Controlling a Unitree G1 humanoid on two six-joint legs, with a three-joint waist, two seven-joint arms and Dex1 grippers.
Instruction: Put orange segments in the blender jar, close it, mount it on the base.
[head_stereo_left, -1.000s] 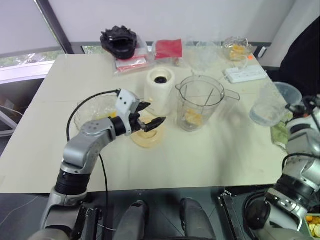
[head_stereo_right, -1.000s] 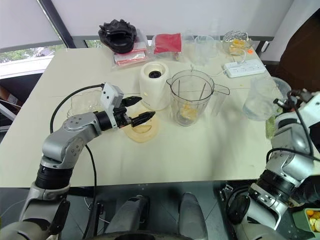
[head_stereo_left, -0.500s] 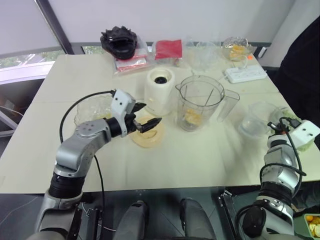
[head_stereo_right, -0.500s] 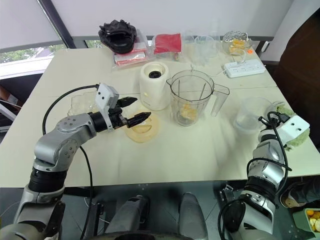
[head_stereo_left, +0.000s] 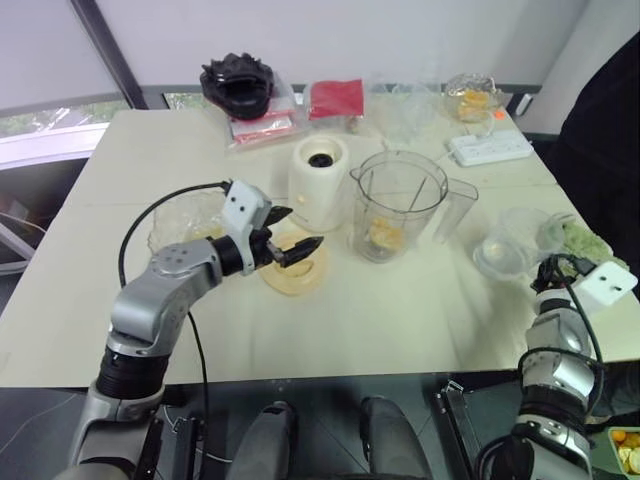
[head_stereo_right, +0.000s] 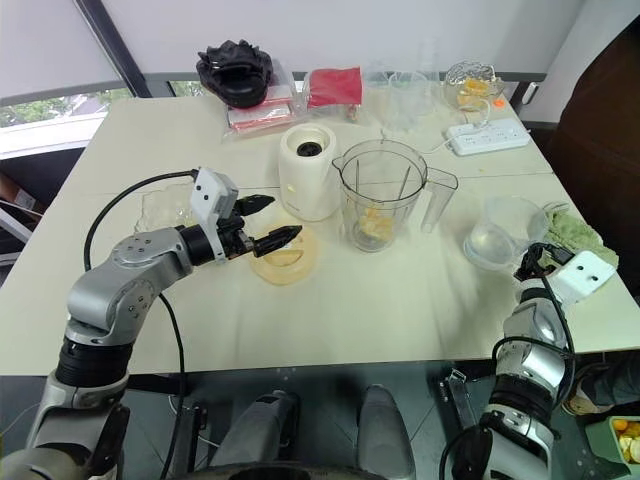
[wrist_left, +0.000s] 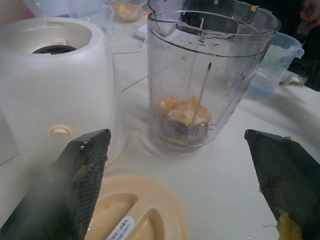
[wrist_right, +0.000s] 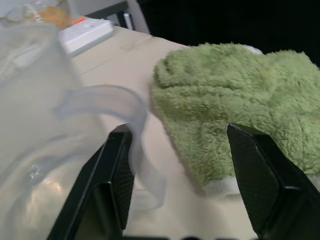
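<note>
Both wide and empty: left gripper (head_stereo_left: 298, 235) stays above the lid (head_stereo_left: 295, 280), right gripper (wrist_right: 179, 131) has dropped lower right; closing the jar (head_stereo_left: 400, 205) seems next.

Bright, soft and even across the pale table (head_stereo_left: 420, 310), with daylight from the window (head_stereo_left: 50, 118) at the far left. Only faint, blurred shadows beside the blender jar (head_stereo_right: 378, 200) and the white base (head_stereo_right: 308, 170). Small glints on the jar's clear wall, without harsh glare. Slightly bowed toward the corners in both head views. In the left wrist view, sharp on jar and base, milky and smeared over one jaw of the left gripper (wrist_left: 176, 137). In the right wrist view, soft on the close clear jug (wrist_right: 45, 125), crisper on the green towel (wrist_right: 235, 110), black beyond it.
</note>
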